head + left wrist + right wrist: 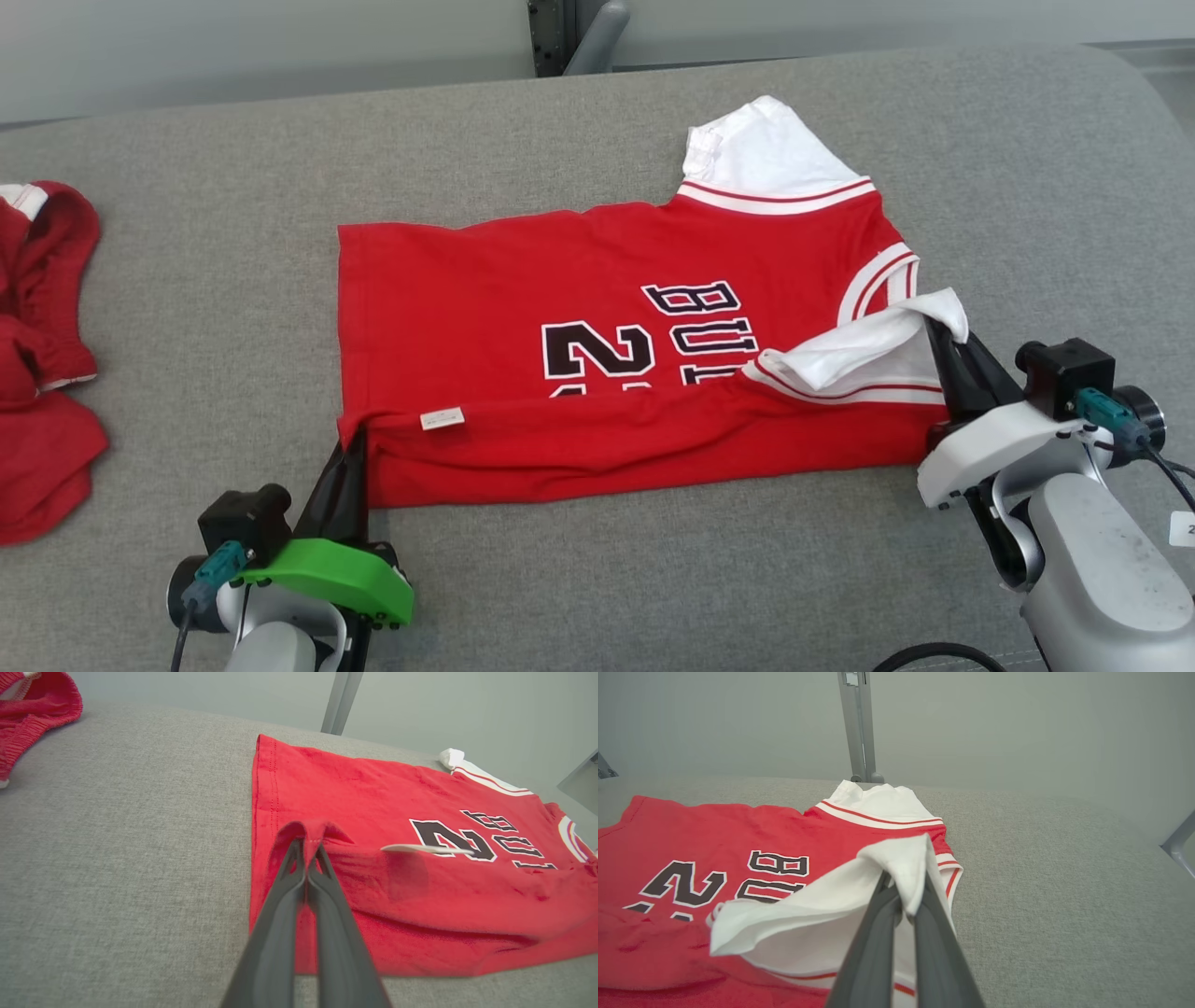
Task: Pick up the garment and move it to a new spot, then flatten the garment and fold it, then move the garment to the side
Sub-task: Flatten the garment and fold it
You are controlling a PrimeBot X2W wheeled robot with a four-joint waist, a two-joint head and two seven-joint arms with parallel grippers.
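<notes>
The garment (597, 327) is a red jersey with white sleeves and black lettering, lying sideways on the grey padded table (597, 121) with its near long edge folded up over the front. My left gripper (347, 448) is shut on the hem corner at the lower left; the left wrist view shows red cloth (308, 833) pinched between its fingertips (307, 858). At the right end my right gripper (938, 329) is shut on the white sleeve (859, 882), lifted and draped over the fingers (903, 896). The far sleeve (761, 149) lies flat.
Another red garment (42, 355) lies crumpled at the table's left edge, also in the left wrist view (32, 704). A grey post (583, 33) stands behind the table's far edge. Bare grey padding lies to the right of the jersey and in front of it.
</notes>
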